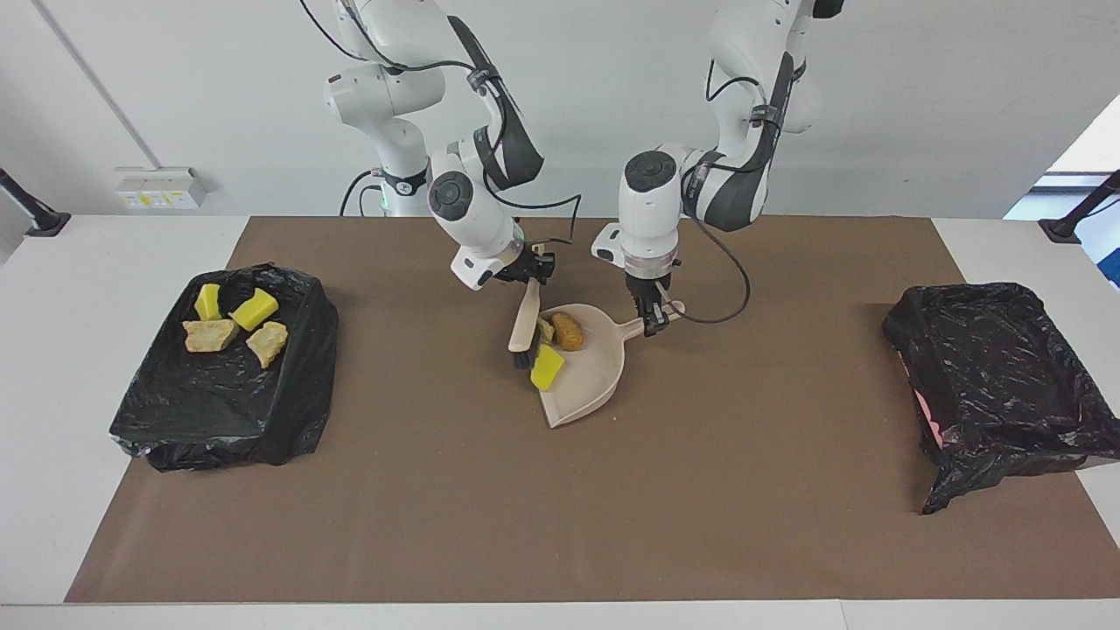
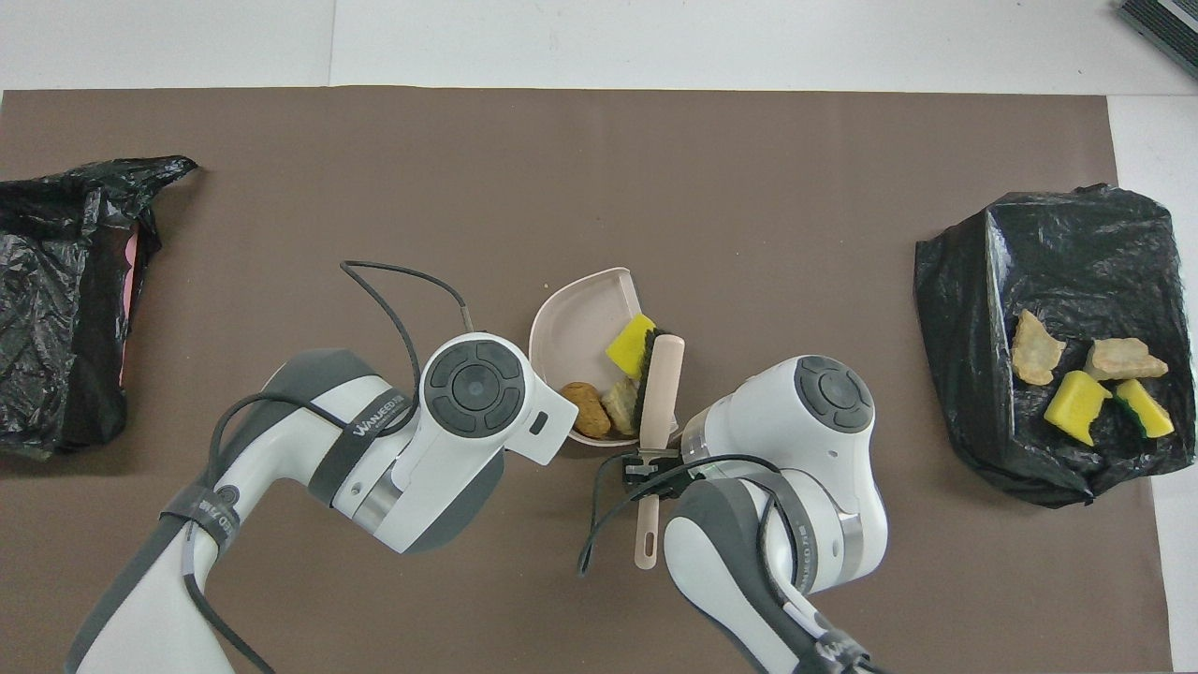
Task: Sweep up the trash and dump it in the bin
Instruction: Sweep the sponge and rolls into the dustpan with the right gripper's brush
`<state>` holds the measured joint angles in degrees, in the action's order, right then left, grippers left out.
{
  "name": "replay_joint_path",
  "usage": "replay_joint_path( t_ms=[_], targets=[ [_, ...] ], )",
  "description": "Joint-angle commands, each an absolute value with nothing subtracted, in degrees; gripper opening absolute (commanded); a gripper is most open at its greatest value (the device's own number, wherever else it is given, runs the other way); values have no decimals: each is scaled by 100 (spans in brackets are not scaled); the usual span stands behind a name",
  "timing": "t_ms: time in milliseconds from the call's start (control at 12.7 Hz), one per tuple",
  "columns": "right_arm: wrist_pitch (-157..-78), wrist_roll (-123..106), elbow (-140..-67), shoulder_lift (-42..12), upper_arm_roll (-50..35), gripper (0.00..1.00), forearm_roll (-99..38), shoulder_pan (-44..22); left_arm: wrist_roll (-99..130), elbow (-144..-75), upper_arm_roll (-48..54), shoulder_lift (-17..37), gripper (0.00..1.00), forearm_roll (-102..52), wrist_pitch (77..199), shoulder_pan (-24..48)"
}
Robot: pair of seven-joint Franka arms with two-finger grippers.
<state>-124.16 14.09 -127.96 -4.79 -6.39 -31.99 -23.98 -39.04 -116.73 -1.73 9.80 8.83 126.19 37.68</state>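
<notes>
The right gripper [image 1: 531,273] pinches the handle of a beige hand brush [image 1: 523,322], its bristles at the mouth of the beige plastic dustpan [image 1: 595,381]. The left gripper [image 1: 652,322] clamps the dustpan's handle. In the dustpan lie a yellow foam chunk [image 1: 548,367] and golden-brown bread-like pieces [image 1: 569,332].

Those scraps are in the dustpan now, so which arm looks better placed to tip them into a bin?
Probably the left. Its gripper is shut on the dustpan handle, with the scraps inside. The right gripper only holds the brush. The bin at the left arm's end looks closest.
</notes>
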Motion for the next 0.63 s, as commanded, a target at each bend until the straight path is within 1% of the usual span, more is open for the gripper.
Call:
replay_joint_path(
  t_ms=[0,79,315,551],
  targets=[
    [-11957,1782,-12377,-510,-615,0,-3314,-2443,-4279,-11944,-193,809,0,967,12727,3771],
    [-11466,2054,-12105,-484,-580,0,-3157,-2409,-4341,-11944,-193,826,0,967,12735,3683],
    [-10095,2469,-11305,-369,-571,0,-1998,-2189,-4762,-11918,-176,870,0,967,12902,3482],
    [-9161,2697,-11039,-256,-580,0,-1451,-2144,-5141,-11866,-176,905,0,923,12920,3341]
  ],
)
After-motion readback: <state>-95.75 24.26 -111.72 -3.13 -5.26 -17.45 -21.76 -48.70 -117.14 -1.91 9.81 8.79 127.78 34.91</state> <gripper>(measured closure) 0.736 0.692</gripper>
